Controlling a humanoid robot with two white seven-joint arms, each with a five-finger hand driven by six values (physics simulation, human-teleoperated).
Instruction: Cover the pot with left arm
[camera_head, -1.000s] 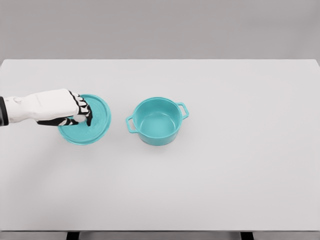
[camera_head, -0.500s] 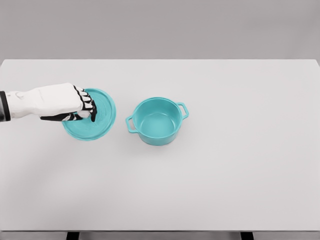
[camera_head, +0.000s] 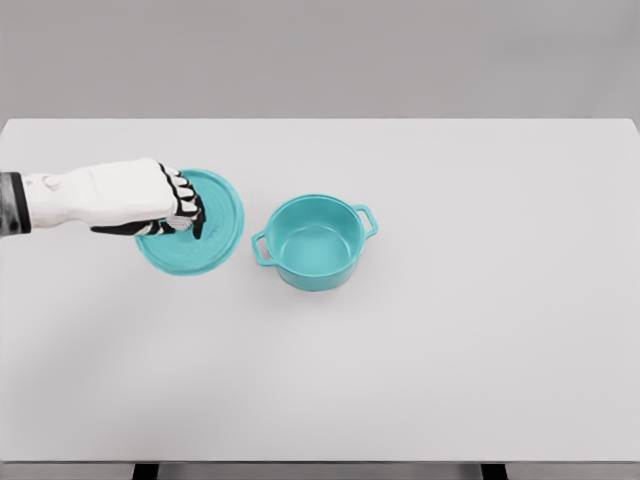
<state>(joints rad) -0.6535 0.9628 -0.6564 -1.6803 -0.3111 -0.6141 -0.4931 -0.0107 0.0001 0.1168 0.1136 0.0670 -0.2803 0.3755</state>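
White table (camera_head: 480, 350): fills most of the head view, its far edge meeting a grey backdrop. Left arm (camera_head: 70, 198): white, entering from the left edge and reaching rightward above the table. Teal pot (camera_head: 315, 241): stands upright and uncovered near the table's centre, one small handle on each side, interior bare. Teal lid (camera_head: 205, 240): round, just left of the pot and apart from it; whether it rests on the table or hangs slightly above cannot be told. Left hand (camera_head: 165, 205): over the lid's middle, fingers (camera_head: 190, 213) curled downward and closed on the lid.
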